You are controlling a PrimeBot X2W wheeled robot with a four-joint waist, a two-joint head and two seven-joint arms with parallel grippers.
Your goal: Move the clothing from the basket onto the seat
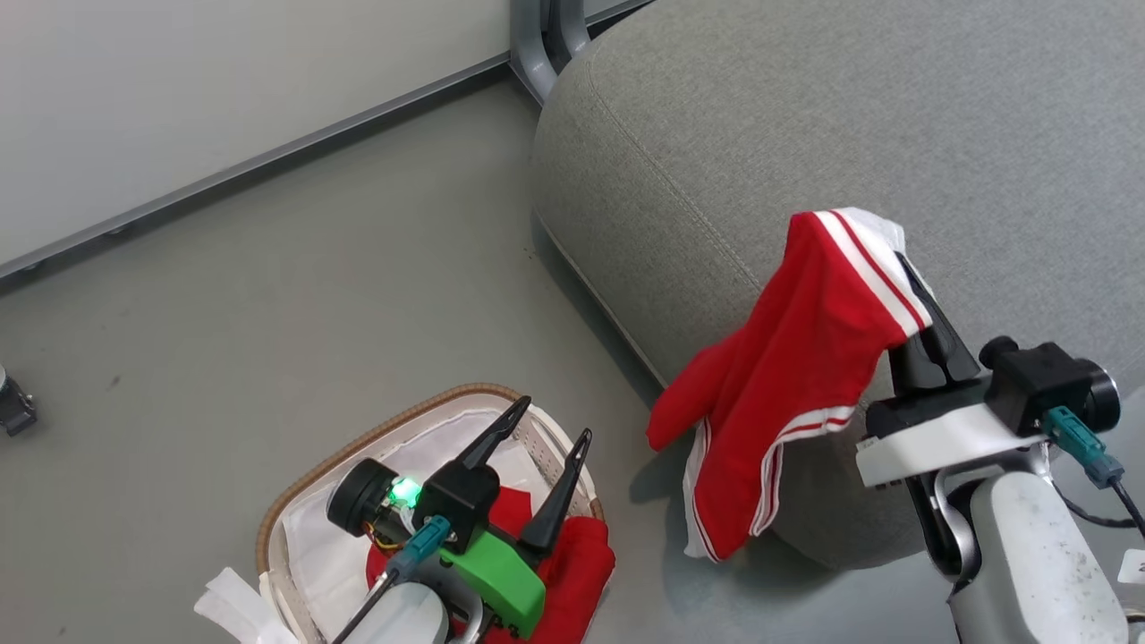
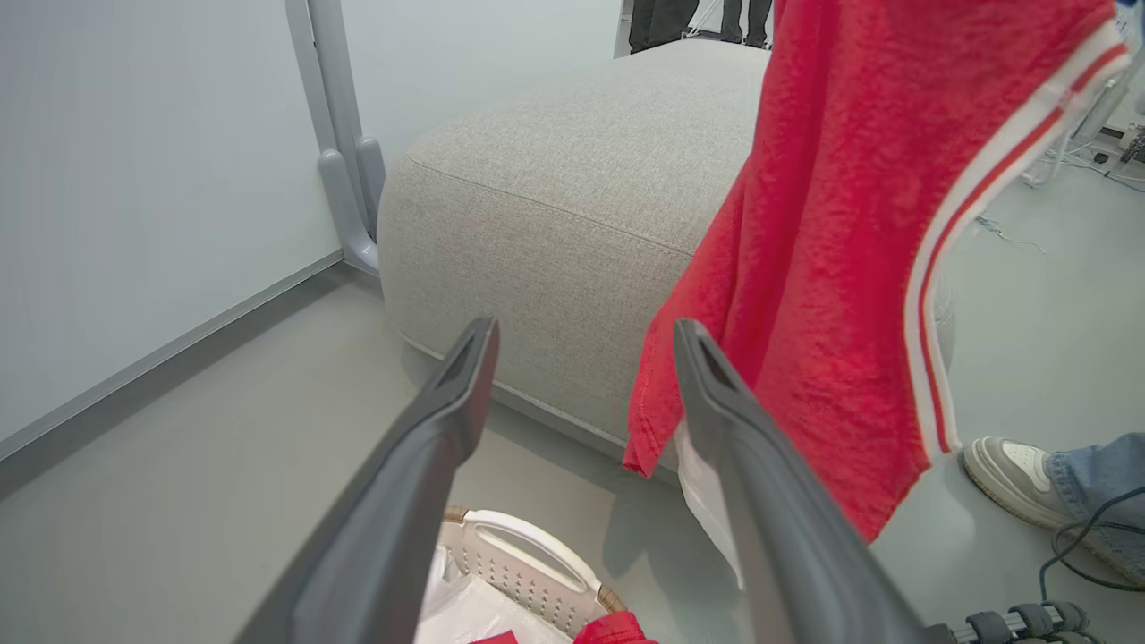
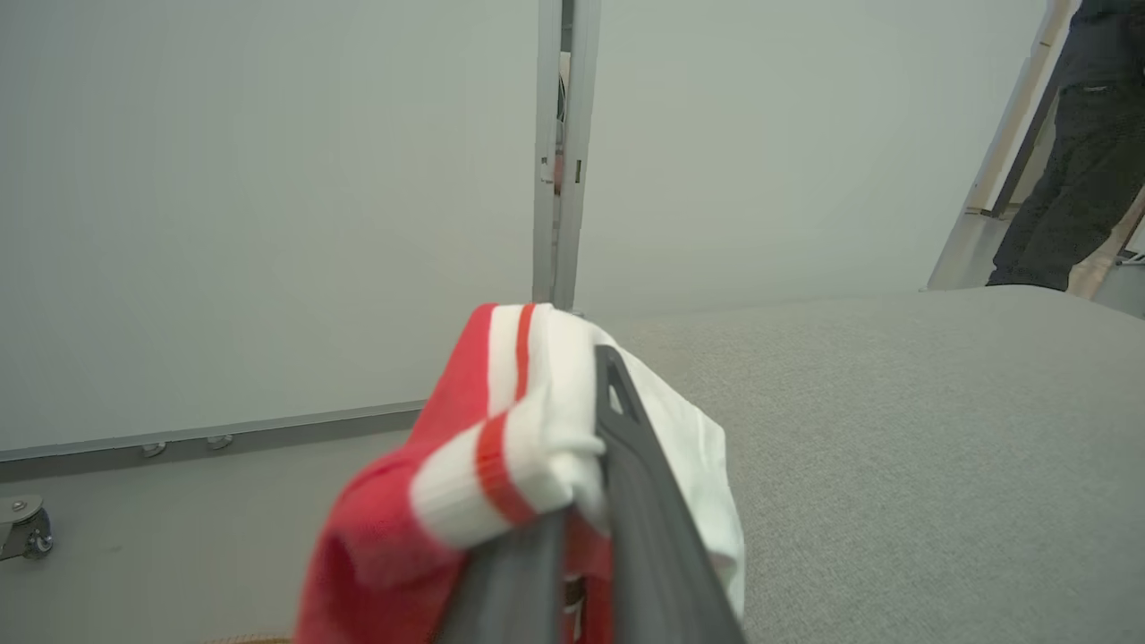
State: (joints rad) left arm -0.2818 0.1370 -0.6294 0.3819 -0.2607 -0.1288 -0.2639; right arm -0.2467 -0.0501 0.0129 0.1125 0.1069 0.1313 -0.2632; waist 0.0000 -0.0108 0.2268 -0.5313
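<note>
A red garment with white stripe trim (image 1: 796,376) hangs in the air at the front edge of the grey seat (image 1: 805,134), held at its striped band by my right gripper (image 1: 908,268), which is shut on it. The same garment (image 2: 832,233) drapes in front of the seat (image 2: 555,224) in the left wrist view, and its striped band (image 3: 510,429) wraps the right fingers. A second red garment (image 1: 581,559) lies in the white basket (image 1: 295,501) on the floor. My left gripper (image 1: 555,420) hovers open above that basket, with nothing between its fingers.
A grey metal leg (image 1: 537,45) and a wall rail stand behind the seat's left corner. A caster (image 1: 13,402) sits at the far left of the floor. A person's shoe (image 2: 1015,474) and cables lie to the right of the seat.
</note>
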